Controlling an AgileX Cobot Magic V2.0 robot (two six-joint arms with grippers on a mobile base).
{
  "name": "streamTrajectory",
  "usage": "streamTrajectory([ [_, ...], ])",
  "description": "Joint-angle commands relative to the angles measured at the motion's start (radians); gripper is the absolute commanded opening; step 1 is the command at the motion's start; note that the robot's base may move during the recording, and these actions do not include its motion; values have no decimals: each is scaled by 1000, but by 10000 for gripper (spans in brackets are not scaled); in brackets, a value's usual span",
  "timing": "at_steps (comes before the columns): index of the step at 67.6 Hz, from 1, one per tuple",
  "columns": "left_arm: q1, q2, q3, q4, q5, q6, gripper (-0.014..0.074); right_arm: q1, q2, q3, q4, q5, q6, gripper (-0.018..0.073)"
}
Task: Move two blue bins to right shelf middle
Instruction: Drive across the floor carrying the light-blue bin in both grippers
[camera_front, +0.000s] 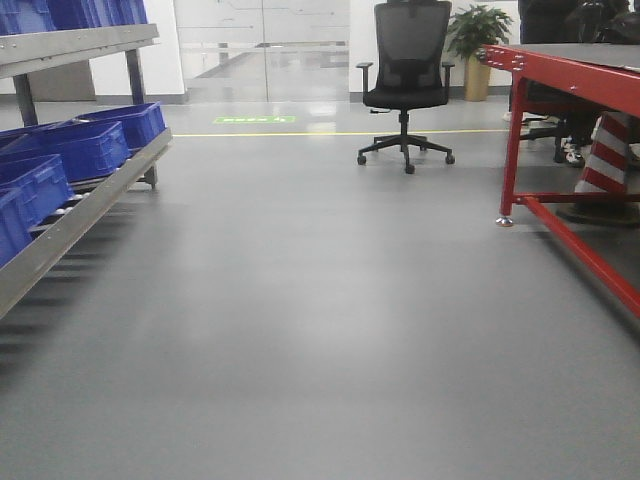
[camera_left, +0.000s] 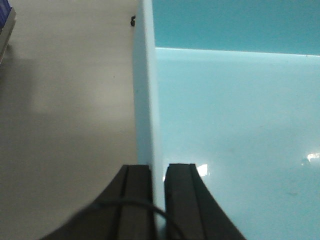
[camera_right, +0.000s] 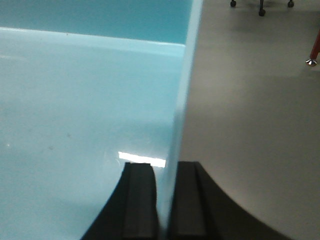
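Observation:
A pale sky-blue bin fills both wrist views and is held above the grey floor. In the left wrist view its left wall (camera_left: 145, 90) runs up the frame, and my left gripper (camera_left: 157, 172) is shut on that wall, one finger outside, one inside. In the right wrist view my right gripper (camera_right: 167, 170) is shut on the bin's right wall (camera_right: 185, 85) the same way. The bin's smooth inside (camera_right: 75, 110) looks empty. I see only one pale bin; a second cannot be told apart. Neither gripper nor bin shows in the front view.
A grey shelf rack (camera_front: 60, 230) with several dark royal-blue bins (camera_front: 85, 145) stands at the left. A red-framed table (camera_front: 570, 120) stands at the right. A black office chair (camera_front: 405, 80) stands ahead, with a potted plant (camera_front: 478, 40) behind it.

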Motion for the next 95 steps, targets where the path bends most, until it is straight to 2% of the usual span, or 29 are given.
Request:
streamTrajectory([
  [1, -6, -15, -16, -41, -65, 0, -111, 5, -13, -10, 22, -58, -16, -153],
  [95, -6, -15, -16, -39, -65, 0, -111, 5, -13, -10, 22, -58, -16, -153],
])
